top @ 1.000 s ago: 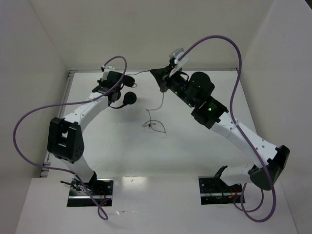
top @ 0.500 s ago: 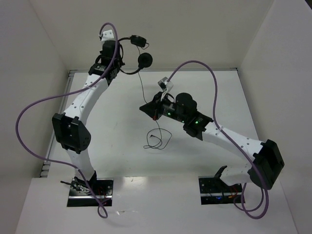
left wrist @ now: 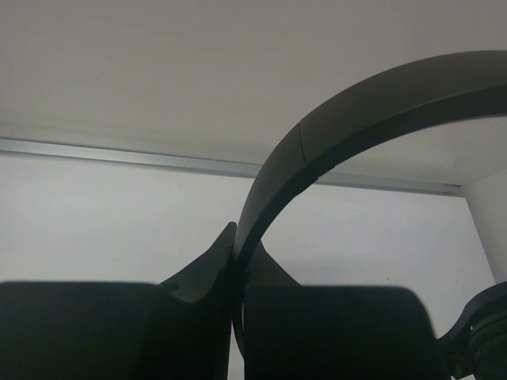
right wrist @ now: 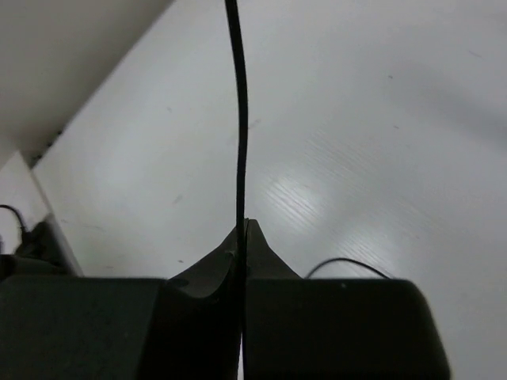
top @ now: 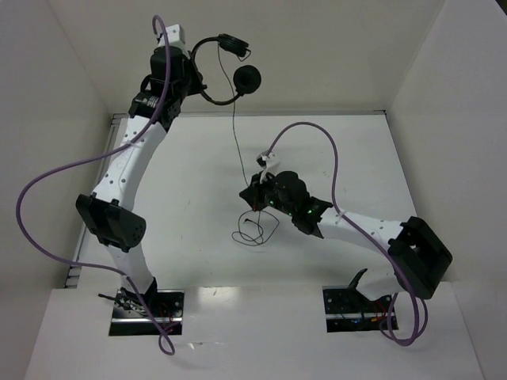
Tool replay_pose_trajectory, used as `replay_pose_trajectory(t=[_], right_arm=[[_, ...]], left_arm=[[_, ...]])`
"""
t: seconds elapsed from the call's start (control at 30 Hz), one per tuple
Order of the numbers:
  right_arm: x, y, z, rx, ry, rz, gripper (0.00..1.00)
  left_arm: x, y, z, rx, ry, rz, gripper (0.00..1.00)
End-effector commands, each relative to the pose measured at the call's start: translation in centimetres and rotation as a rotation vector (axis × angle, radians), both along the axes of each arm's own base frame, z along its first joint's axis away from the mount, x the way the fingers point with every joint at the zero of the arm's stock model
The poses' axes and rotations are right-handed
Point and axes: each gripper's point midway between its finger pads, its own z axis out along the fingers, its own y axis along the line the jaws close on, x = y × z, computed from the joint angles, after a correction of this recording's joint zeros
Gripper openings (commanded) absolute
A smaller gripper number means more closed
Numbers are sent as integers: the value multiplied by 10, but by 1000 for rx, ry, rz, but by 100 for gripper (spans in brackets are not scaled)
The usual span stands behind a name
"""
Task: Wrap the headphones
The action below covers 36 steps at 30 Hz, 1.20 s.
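The black headphones (top: 226,73) hang high at the back left, held by their thin headband (left wrist: 348,127) in my left gripper (top: 194,79), which is shut on it. One round ear pad (top: 246,78) hangs right of the gripper, the other (top: 231,44) sits above. The thin dark cord (top: 235,134) runs straight down from the pad to my right gripper (top: 247,195), which is shut on it low over the table middle. In the right wrist view the cord (right wrist: 240,119) rises taut from the closed jaws. The cord's loose end (top: 255,229) lies looped on the table.
White table (top: 182,190) with white walls on three sides and a metal rail (left wrist: 119,152) along the back edge. Purple arm cables (top: 47,190) arc over the left side and above the right arm (top: 317,138). The arm bases (top: 146,309) sit at the near edge.
My left gripper has lifted the headphones up and farther back. My right gripper has come down and nearer, sliding along the cord, which now hangs straight between them.
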Motion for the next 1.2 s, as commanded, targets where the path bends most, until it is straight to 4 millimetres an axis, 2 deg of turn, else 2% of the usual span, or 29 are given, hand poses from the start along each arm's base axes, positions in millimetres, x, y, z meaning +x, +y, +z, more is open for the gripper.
replay_pose_trajectory(t=[0.0, 0.07, 0.1, 0.13, 0.17, 0.27, 0.3, 0.37, 0.47, 0.57, 0.6, 0.67, 0.73, 0.77, 0.8, 0.83, 0.87, 0.9, 0.93, 0.97, 1.03, 1.07, 1.1, 1.17], right_arm=[[20, -18, 4, -26, -123, -132, 1], [27, -25, 3, -34, -142, -181, 1], [27, -31, -7, -66, -148, -195, 1], [31, -37, -9, -84, -170, -226, 1], [34, -37, -2, -65, -187, -240, 1], [39, -39, -8, -85, -212, -255, 1], [40, -37, -3, -68, -224, -257, 1], [47, -41, -9, -97, -242, -286, 1], [57, -48, -16, -123, -250, -336, 1], [76, -63, -18, -120, -254, -391, 1], [85, -73, -29, -140, -233, -428, 1], [95, -81, -31, -145, -233, -464, 1], [114, -95, -28, -161, -241, -535, 1], [120, -99, -28, -163, -240, -549, 1], [127, -101, -24, -156, -244, -558, 1], [133, -110, -33, -183, -238, -568, 1], [139, -110, -30, -184, -247, -565, 1], [146, -111, -23, -177, -264, -575, 1], [150, -110, -30, -214, -273, -566, 1], [156, -112, -28, -222, -288, -573, 1], [168, -105, -15, -231, -329, -570, 1], [174, -101, -19, -259, -342, -552, 1], [182, -96, -5, -242, -368, -556, 1], [190, -90, -1, -256, -398, -542, 1]], left_arm=[[-36, 7, 94, -80, -212, -32, 0], [-49, 9, 108, -79, -237, -45, 0], [-54, 8, 113, -82, -247, -54, 0], [-60, 4, 117, -96, -247, -82, 0], [-68, 3, 117, -97, -246, -102, 0], [-83, -13, 109, -134, -211, -203, 0], [-92, -16, 110, -145, -200, -229, 0], [-105, -25, 109, -160, -185, -295, 0], [-129, -24, 107, -171, -169, -329, 0], [-150, -20, 110, -162, -163, -338, 0], [-155, -20, 112, -155, -166, -350, 0], [-168, -18, 118, -156, -175, -360, 0], [-175, -15, 118, -136, -181, -362, 0], [-185, -12, 122, -137, -188, -362, 0], [-189, -13, 118, -136, -174, -375, 0], [-196, -16, 119, -128, -176, -407, 0], [-198, -18, 117, -129, -165, -425, 0], [-209, -20, 117, -131, -165, -450, 0], [-217, -25, 120, -136, -172, -494, 0], [-219, -28, 110, -138, -146, -516, 0], [-235, -33, 105, -135, -129, -579, 0], [-240, -36, 102, -120, -132, -612, 0], [-243, -39, 90, -124, -95, -633, 0], [-259, -43, 78, -110, -69, -701, 0]])
